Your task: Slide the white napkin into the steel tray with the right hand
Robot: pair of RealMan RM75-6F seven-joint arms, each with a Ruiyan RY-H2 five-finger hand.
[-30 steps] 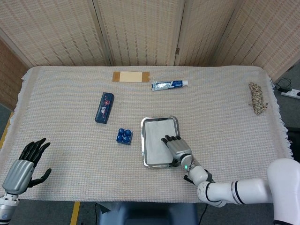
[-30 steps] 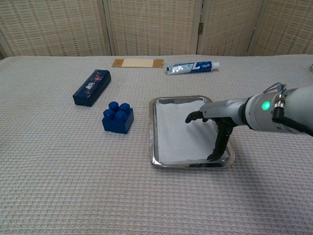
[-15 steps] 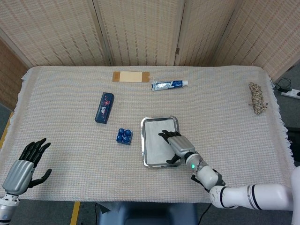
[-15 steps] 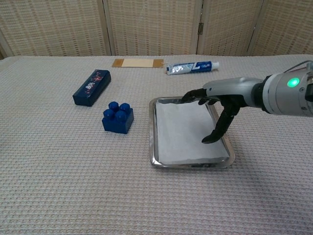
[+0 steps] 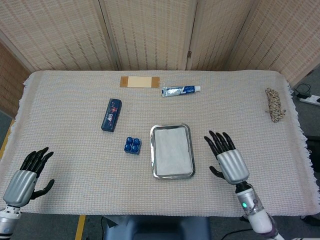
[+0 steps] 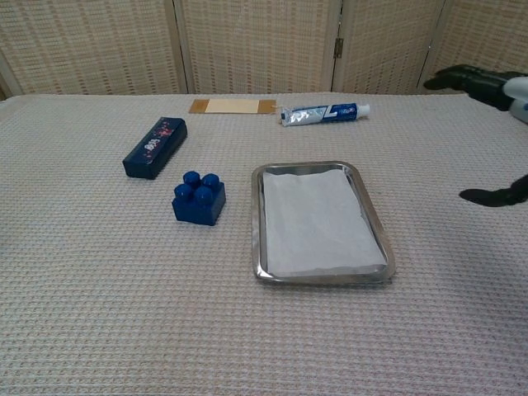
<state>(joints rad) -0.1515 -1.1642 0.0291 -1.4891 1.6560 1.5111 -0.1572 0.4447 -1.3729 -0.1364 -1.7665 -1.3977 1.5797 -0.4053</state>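
The white paper napkin [image 5: 172, 149] lay flat inside the rectangular steel tray [image 5: 154, 155], just to the left of the right hand [image 5: 229, 161]; that hand hovered beside the tray, fingers spread and holding nothing. The left hand [image 5: 25, 177] rested spread at the counter edge, well apart. Residual risk appeared low; a careless return sweep could catch the tray rim and shift it. Half a second earlier the right hand was over the napkin; it had since withdrawn.

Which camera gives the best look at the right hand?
The head view: the right hand shows whole, fingers spread, beside the steel tray. The chest view catches only dark fingertips at its right edge.
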